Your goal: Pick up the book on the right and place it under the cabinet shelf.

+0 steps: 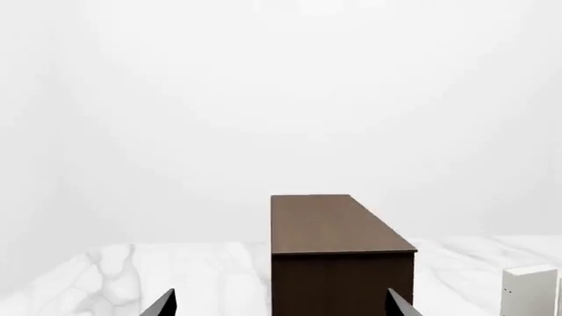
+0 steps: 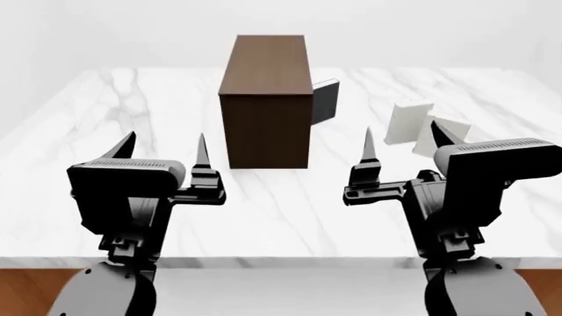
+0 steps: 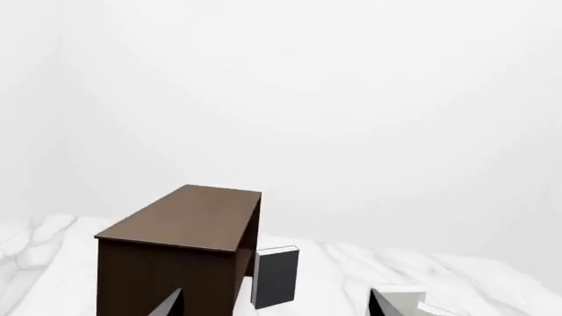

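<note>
The thin plain white book [image 2: 427,148] stands at the far right of the marble table, partly hidden behind a finger of my right gripper [image 2: 402,141]. The dark brown cabinet shelf [image 2: 268,99] stands in the middle of the table and also shows in the left wrist view [image 1: 338,263] and the right wrist view [image 3: 176,257]. My left gripper [image 2: 165,148] is open and empty, in front of the cabinet to its left. My right gripper is open and empty, short of the white books. Both sets of open fingertips show in the wrist views, left [image 1: 281,306] and right [image 3: 276,306].
A thicker white book [image 2: 407,122] with dark dots on its side [image 1: 530,289] stands just left of the thin one. A dark grey book [image 2: 325,102] stands behind the cabinet's right side [image 3: 276,276]. The marble table [image 2: 290,210] ends in a front edge near my arms.
</note>
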